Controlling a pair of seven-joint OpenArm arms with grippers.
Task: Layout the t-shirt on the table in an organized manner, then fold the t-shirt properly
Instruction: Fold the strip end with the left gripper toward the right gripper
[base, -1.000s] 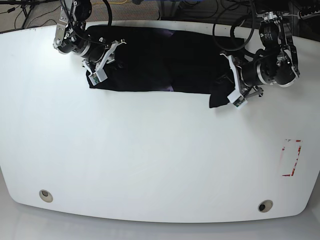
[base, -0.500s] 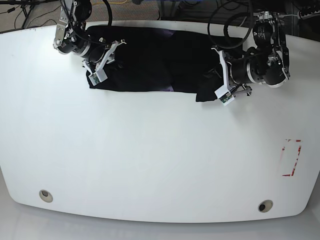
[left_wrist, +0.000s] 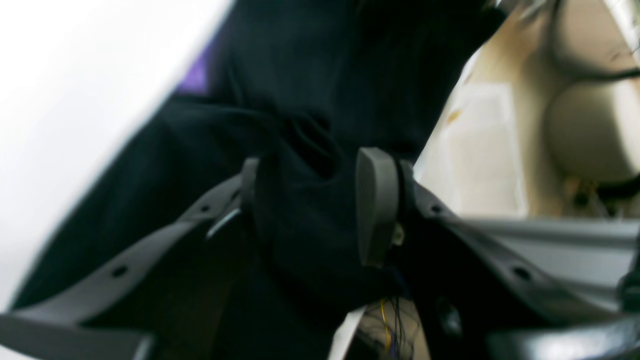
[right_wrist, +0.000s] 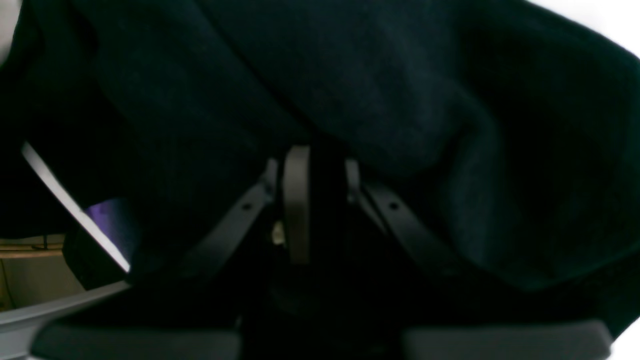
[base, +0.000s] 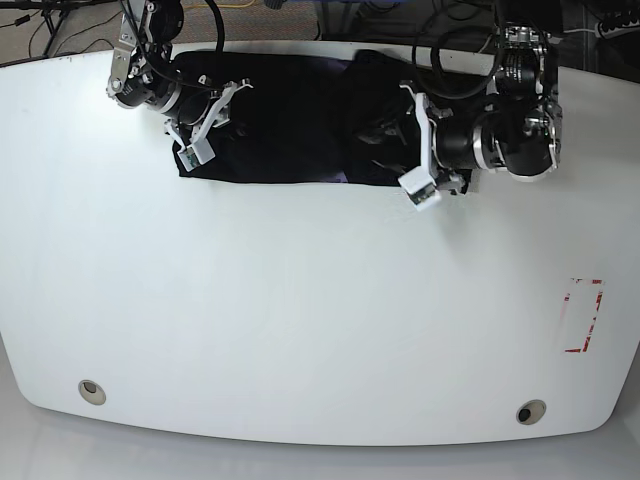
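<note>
The black t-shirt (base: 290, 120) lies bunched in a long strip along the far edge of the white table (base: 300, 320). My left gripper (base: 413, 150) is at the strip's right part, open over the t-shirt (left_wrist: 310, 150), its grey fingers (left_wrist: 375, 210) apart. At the strip's left end, my right gripper (base: 205, 125) is nearly closed on the t-shirt (right_wrist: 375, 90), with dark cloth between its narrow fingers (right_wrist: 296, 200). A purple patch (left_wrist: 195, 75) shows at a cloth edge, and a purple patch (right_wrist: 107, 220) shows in the right wrist view too.
Two round grommet holes (base: 92, 391) (base: 530, 411) sit near the table's front edge. Red tape marks (base: 583, 315) lie at the right. Black cables (base: 455, 70) loop behind the left arm, past the table's far edge.
My left gripper has moved leftward along the far edge, carrying the t-shirt's right end over the rest of the cloth. The right arm has stayed put.
</note>
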